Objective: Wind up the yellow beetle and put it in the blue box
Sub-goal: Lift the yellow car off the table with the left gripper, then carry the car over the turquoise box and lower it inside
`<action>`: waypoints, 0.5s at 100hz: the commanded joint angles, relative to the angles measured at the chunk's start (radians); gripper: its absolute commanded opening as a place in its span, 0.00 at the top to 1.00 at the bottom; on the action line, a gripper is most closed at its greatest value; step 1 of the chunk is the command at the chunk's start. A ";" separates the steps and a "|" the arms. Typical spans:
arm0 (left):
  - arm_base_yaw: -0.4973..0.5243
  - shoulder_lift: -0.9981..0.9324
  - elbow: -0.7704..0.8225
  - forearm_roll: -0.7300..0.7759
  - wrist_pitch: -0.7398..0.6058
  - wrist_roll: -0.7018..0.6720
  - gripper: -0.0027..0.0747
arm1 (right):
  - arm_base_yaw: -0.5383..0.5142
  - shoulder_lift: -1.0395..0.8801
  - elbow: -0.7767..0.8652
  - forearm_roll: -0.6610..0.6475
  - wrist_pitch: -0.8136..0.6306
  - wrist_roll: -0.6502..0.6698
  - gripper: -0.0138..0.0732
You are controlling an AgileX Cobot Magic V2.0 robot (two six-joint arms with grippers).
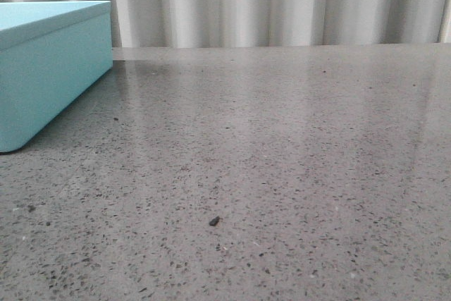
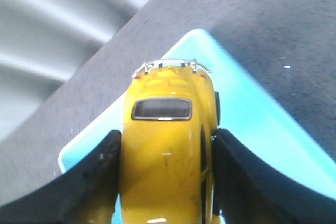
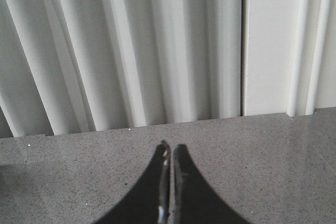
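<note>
**A:** Pale pleated curtains (image 1: 282, 1) close off the back, and the speckled grey table (image 1: 268, 174) fills nearly all of the front view. What stands on it?

**B:** Only the box (image 1: 49, 68), at about ten o'clock in the front view, its top looking closed from this low angle. Neither arm shows there.

**A:** And the beetle?

**B:** Clamped in the left gripper (image 2: 167, 182), a dark pad on each flank. The beetle (image 2: 168, 145) hangs over a corner of the box's turquoise top.

**A:** So which step is this?

**B:** Storing, I'd judge; whether it's wound I cannot tell. Next it needs lowering squarely over the box, then release. If that top is a lid, it must come off first.

**A:** The right gripper (image 3: 169, 156)?

**B:** Tips together, holding nothing, over bare table.
</note>
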 commanded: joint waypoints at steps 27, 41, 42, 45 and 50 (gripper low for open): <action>0.086 -0.053 0.185 -0.014 0.001 -0.116 0.66 | 0.004 0.011 -0.022 -0.008 -0.106 -0.005 0.91; 0.093 -0.040 0.302 -0.014 -0.021 -0.116 0.66 | 0.004 0.011 -0.022 -0.008 -0.106 -0.005 0.91; 0.093 -0.038 0.314 -0.014 -0.023 -0.116 0.66 | 0.004 0.011 -0.022 -0.008 -0.106 -0.005 0.91; 0.093 -0.034 0.336 -0.014 -0.030 -0.116 0.66 | 0.004 0.011 -0.022 -0.008 -0.106 -0.005 0.91; 0.093 -0.024 0.367 -0.014 -0.037 -0.116 0.66 | 0.004 0.011 -0.022 -0.008 -0.106 -0.005 0.91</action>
